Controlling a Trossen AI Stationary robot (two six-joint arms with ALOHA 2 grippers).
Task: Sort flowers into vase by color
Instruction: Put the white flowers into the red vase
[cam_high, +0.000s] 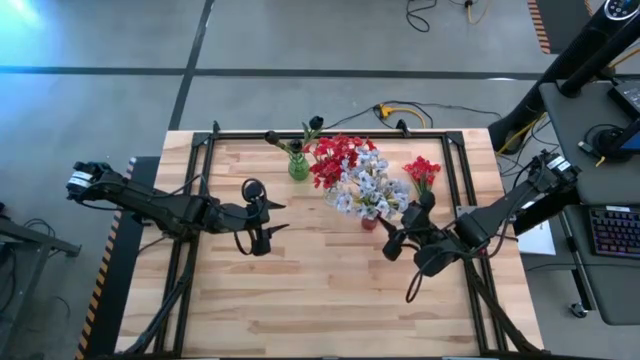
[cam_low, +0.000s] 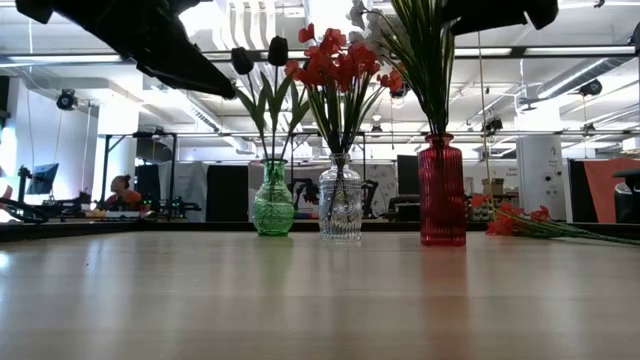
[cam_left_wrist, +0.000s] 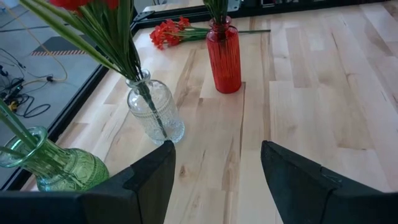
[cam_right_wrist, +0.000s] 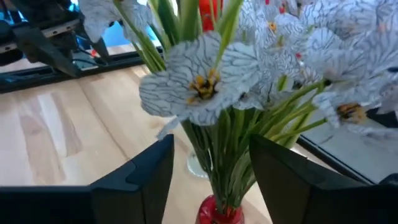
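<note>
Right claw (cam_high: 400, 241) open beside pale blue-white flowers (cam_high: 367, 186) in red vase (cam_low: 442, 190); left claw (cam_high: 268, 218) open, hovering over bench (cam_high: 320, 300); red spray (cam_high: 421, 172) lying on bench

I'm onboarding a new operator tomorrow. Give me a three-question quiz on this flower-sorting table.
1. Multiple choice: which vase holds the pale blue-white flowers? A green, B clear, C red.
2. True or false: a red spray lies loose on the table.
3. Fill in: the dark buds stand in the ___ vase.

Key:
1. C, the red vase; the right gripper is next to it, fingers apart.
2. True; it lies on the table beyond the red vase.
3. Green: the green vase, beside the clear vase of red flowers.
</note>
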